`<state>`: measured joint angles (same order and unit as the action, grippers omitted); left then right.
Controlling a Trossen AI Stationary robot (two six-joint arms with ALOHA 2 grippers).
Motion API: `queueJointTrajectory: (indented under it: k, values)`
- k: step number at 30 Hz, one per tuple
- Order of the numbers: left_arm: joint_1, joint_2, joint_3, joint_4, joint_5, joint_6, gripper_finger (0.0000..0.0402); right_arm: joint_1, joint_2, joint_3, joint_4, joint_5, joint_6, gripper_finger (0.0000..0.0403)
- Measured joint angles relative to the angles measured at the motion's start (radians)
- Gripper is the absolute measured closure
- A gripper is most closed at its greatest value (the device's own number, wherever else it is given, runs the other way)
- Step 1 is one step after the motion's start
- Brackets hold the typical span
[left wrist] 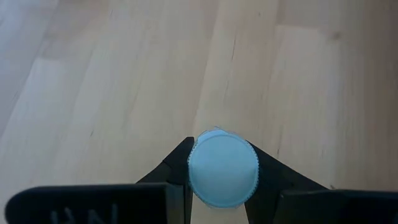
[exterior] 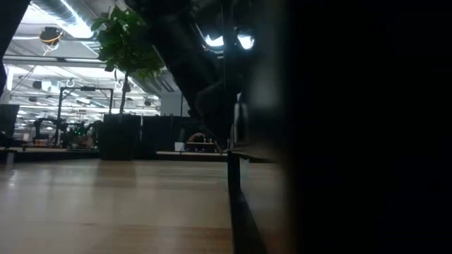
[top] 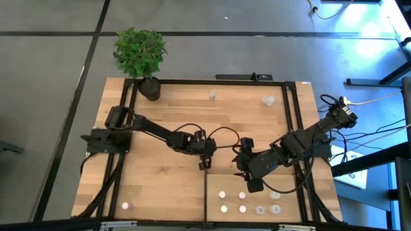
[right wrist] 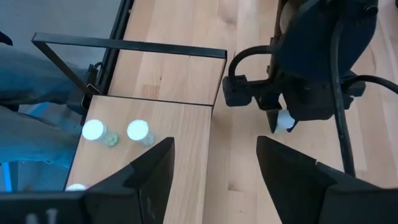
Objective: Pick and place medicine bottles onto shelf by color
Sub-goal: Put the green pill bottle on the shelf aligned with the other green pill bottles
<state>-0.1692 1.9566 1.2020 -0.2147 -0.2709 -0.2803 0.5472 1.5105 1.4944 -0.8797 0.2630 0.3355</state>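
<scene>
Place: a robotics lab or workshop hall.
Floor: grey concrete with dark lines.
Ceiling: open ducts and strip lights.
Background: other black-framed workbenches, loose cables.

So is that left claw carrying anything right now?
Yes, the left gripper is clamped around a white-capped medicine bottle, with a dark finger pressed against each side of its cap.

One camera looks straight down on the table; another sits low at tabletop level; both wrist cameras look down closely, sharing the left gripper.
</scene>
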Motion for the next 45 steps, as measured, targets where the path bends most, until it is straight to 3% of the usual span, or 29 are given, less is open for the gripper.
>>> queueJointTrajectory:
  k: [5,13,26,45]
  values:
    - [0.010,0.000,-0.001,0.002,0.004,-0.006,0.0314,0.000,0.000,0.000,0.001,-0.001,0.000,0.0173]
    - [0.013,0.003,-0.002,-0.008,0.005,-0.007,0.0272,0.000,0.000,0.000,0.001,-0.002,-0.001,0.0173]
    - [0.014,-0.002,-0.002,-0.004,-0.002,-0.026,0.0162,0.000,0.000,0.000,0.001,-0.002,-0.001,0.0173]
    - [-0.003,-0.141,0.012,-0.107,-0.011,0.028,0.0158,0.000,0.000,0.000,0.011,-0.003,-0.001,0.0173]
